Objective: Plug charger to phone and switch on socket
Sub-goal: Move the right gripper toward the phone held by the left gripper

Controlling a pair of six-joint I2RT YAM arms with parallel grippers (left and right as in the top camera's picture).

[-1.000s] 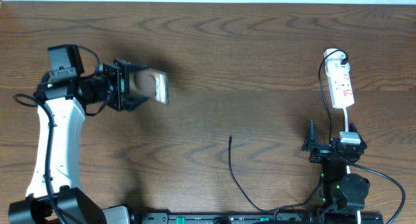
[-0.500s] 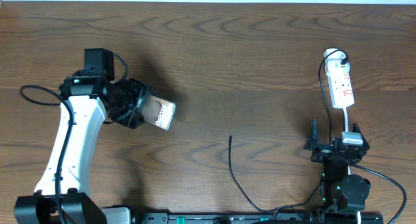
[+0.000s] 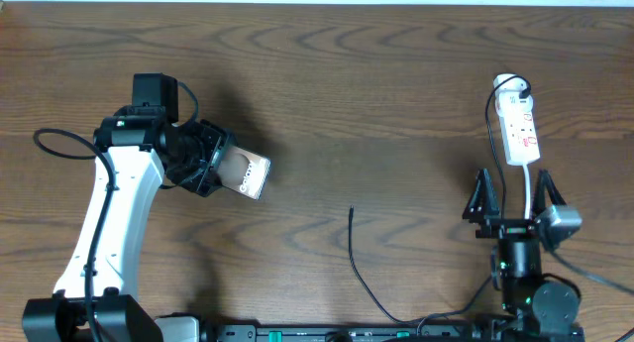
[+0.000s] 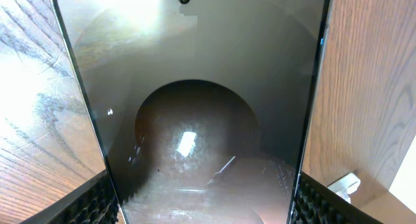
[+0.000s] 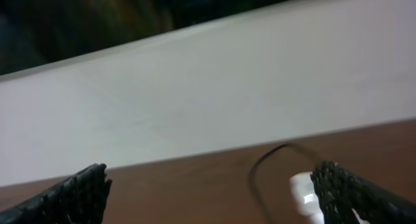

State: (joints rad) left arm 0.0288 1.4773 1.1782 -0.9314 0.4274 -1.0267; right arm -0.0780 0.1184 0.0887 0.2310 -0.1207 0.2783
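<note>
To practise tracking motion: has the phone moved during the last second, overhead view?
Yes. The phone, in the left gripper, has shifted down the frame and slightly right, nearer the unmoved charger tip.

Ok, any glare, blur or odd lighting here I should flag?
Left wrist: the phone fills the frame, its glossy screen washed out by glare up top and reflecting a dark dome. Right wrist: soft and blurry, the socket only a white smudge. Overhead: sharp, evenly lit, faint shadow on the table near the phone.

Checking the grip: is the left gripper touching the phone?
Touching. The left wrist view shows both pads of the left gripper pressed against the phone.
</note>
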